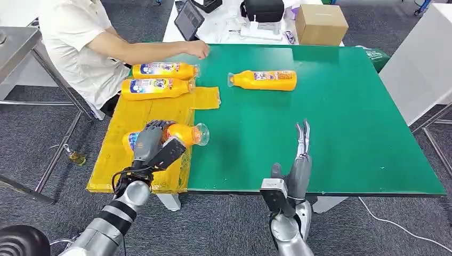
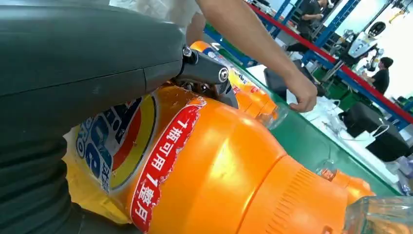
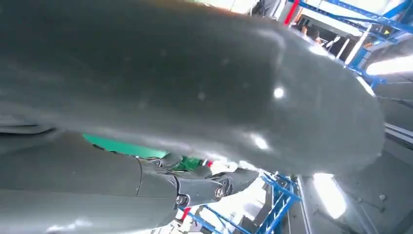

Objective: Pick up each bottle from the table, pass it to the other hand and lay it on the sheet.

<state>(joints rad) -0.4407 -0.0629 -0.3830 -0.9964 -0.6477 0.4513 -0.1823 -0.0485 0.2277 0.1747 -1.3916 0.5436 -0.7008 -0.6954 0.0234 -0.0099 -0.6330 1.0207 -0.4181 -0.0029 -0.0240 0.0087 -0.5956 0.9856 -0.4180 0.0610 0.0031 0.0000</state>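
Orange bottle is held up lengthwise above the sheet's right edge, lower left of the frame, cap pointing right, with the left hand wrapping it from above. Right hand is hovering released, fingers straight, over the green tabletop. Another bottle is waiting at upper centre, nearer the right hand.

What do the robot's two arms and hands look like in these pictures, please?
Both arms are silver metal with black bands near the wrist. The left hand has dark grey fingers and a grey cover, with a black box at the wrist and thin black cables looping beside it. The right hand has slim grey fingers, with a black box behind it. Up close, the covers look smooth and dark grey.
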